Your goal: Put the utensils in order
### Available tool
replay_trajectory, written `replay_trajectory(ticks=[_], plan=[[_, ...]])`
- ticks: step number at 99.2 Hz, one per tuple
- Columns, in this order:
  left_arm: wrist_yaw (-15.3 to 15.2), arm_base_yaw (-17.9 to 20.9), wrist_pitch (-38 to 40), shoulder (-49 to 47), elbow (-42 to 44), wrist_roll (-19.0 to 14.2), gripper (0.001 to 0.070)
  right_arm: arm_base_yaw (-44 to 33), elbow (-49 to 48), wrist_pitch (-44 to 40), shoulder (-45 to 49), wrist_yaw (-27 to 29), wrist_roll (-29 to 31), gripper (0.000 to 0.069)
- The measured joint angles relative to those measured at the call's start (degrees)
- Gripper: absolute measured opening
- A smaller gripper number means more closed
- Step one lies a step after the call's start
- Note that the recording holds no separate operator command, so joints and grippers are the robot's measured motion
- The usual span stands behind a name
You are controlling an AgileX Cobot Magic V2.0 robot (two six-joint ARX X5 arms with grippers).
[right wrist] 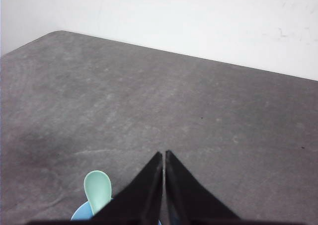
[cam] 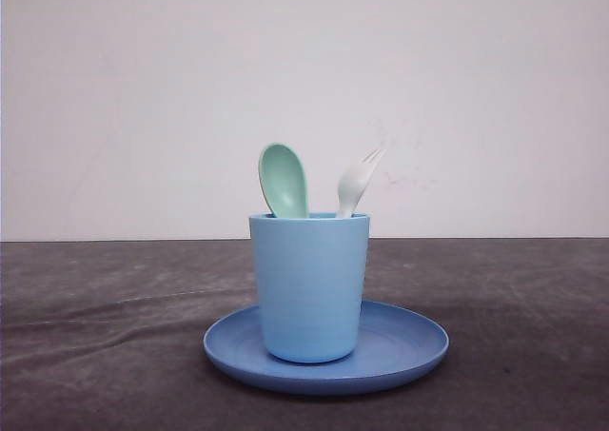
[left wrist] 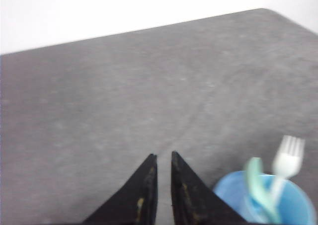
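Front view: your light blue cup (cam: 310,288) stands upright at the middle of the round blue plate (cam: 409,343), which lies flat on the dark grey counter (cam: 95,336) before a plain white wall (cam: 143,88). Both utensils stand in the cup with their handles down inside it. The mint-green spoon (cam: 284,180) rises on the left side of the cup, its bowl above the rim. The white fork (cam: 357,182) rises on the right side and tilts to the right, tines uppermost. The two are close together but apart where they clear the rim.

Left wrist view: your left gripper (left wrist: 164,158) hangs above bare counter, its black fingers (left wrist: 144,190) drawn close with only a narrow slit between the tips and nothing pinched. The cup, with spoon (left wrist: 258,185) and fork (left wrist: 288,155), sits just beside the fingers.

Right wrist view: your right gripper (right wrist: 164,154) has its fingers (right wrist: 141,195) pressed together, tips meeting and holding nothing. The spoon bowl (right wrist: 97,189) and a little of the cup rim lie just beside them.
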Motion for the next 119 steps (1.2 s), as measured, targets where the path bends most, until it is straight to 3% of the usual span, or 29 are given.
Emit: replay_trajectory(ticks=[17, 32, 50, 82, 119], plan=[[4.74, 10.80, 0.35, -4.26, -4.11, 3.72, 0.0024, -0.02, 0.00, 0.00, 0.00, 0.02, 0.02, 0.0007], [6.25, 20.52, 4.50, -11.41, -12.20, 4.13, 0.0024, 0.00, 0.00, 0.00, 0.00, 0.02, 0.02, 0.0007], [6.43, 27.85, 7.30, -22.05, -23.47, 4.28, 0.0024, 0.00, 0.00, 0.00, 0.00, 0.02, 0.02, 0.0007], [6.23, 33.66, 9.70, -37.00, -41.31, 4.17, 0.0024, 0.00, 0.00, 0.00, 0.00, 0.02, 0.02, 0.0007], [6.64, 35.28, 11.45, -42.38, -45.79, 3.87, 0.0024, -0.02, 0.00, 0.07, 0.00, 0.02, 0.02, 0.0007]])
